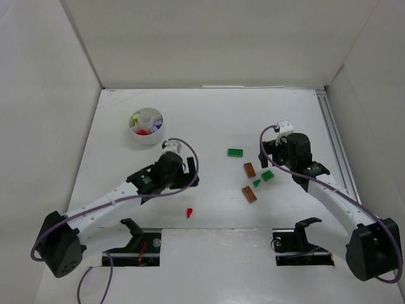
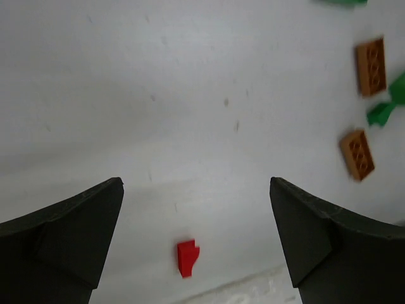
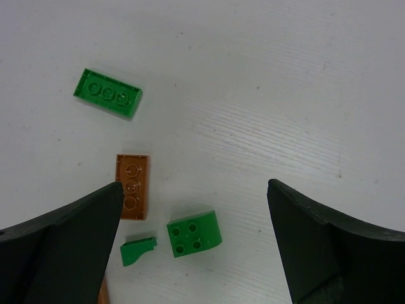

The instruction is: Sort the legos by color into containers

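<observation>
As the left pincer (image 2: 195, 183) gapes, the red lego (image 2: 187, 258) lies apparently untouched.

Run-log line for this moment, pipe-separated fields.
left gripper: open, empty | right gripper: open, empty, above green legos | red lego: loose | cup: partly filled

The table (image 1: 209, 120) was viewed from above; both wrist cameras were aimed closely downward, an orange brick (image 3: 133, 187) seemingly shared.

Your left arm (image 1: 104, 204) stretches forward toward the middle, left gripper (image 2: 196, 183) spread wide. Your right arm (image 1: 335, 201) angles inward too, right gripper (image 3: 195, 185) equally wide. Both wrists seem pitched downward, though overhead it's unclear.
</observation>
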